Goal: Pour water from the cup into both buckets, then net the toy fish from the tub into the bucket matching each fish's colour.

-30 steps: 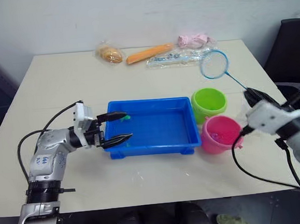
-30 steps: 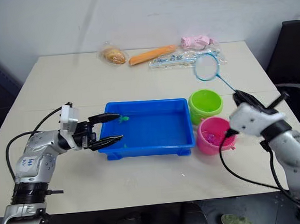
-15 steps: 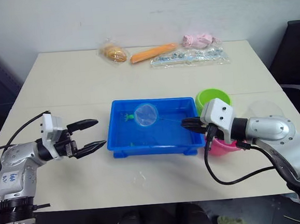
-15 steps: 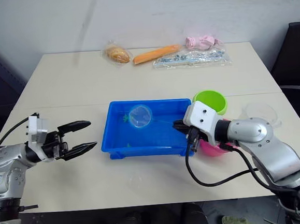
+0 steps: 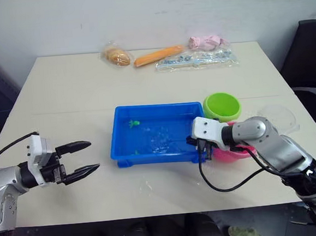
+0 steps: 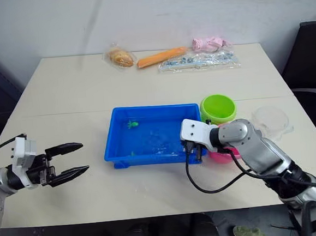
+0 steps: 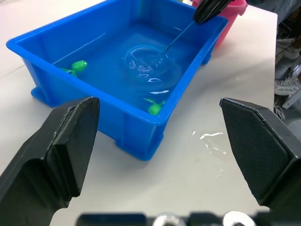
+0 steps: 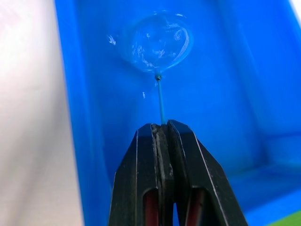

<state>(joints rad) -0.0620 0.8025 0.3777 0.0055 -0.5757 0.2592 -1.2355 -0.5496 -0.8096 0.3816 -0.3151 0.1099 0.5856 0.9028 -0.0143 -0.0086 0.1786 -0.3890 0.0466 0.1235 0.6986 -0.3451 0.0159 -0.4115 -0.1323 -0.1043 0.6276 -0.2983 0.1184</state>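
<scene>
Your right gripper (image 8: 162, 129) has its jaws clamped on the thin-handled, blue-rimmed mesh net (image 8: 157, 42), hoop submerged in the shallow bright blue plastic tub (image 5: 122, 153). Left gripper (image 5: 81, 157) hovers beside the tub, jaws wide

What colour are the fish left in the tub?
Green: the two toy fish in the tub are both green, clearest in the left wrist view.

Tub (image 5: 123, 132) bright blue, water inside clear. Two toy fish green — one (image 7: 79, 65) at the far end, one (image 7: 154, 108) by the near wall. Buckets — one lime green (image 5: 221, 106), one pink (image 5: 233, 153). Cup (image 6: 271, 119) clear, colourless. Net (image 8: 156, 41) mesh clear, stick thin and bluish. Counter (image 5: 63, 92) cream. Both hands black-fingered — left hand (image 5: 83, 157), right hand (image 8: 162, 129) — on white wrist housings.
</scene>
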